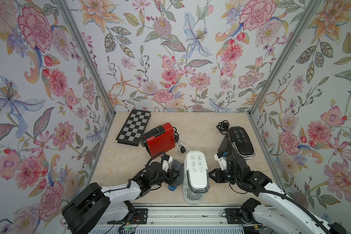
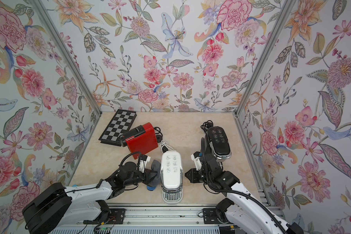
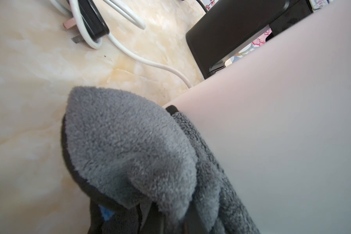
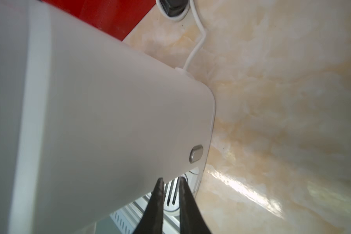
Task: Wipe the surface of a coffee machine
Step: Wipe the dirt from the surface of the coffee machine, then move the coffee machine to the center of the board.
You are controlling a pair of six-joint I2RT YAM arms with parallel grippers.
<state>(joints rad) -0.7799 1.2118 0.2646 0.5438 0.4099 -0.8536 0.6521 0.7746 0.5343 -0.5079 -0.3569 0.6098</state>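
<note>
Seemingly, coffee machine (image 1: 197, 172) touches the cloth (image 1: 176, 164) in left pincer (image 1: 171, 174).

Smooth, satin white plastic on the coffee machine (image 1: 196, 174); fluffy, matt grey cloth (image 3: 130, 141). Glossy marble-look desk (image 4: 292, 101) underneath. Shiny plastic on the red machine (image 1: 160, 139) by the left edge and the black machine (image 1: 242, 141) by the right.

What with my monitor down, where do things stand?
Left gripper shut on grey cloth, against side of white coffee machine. Right gripper nearly shut, empty, at opposite side. White cord trails behind.
</note>
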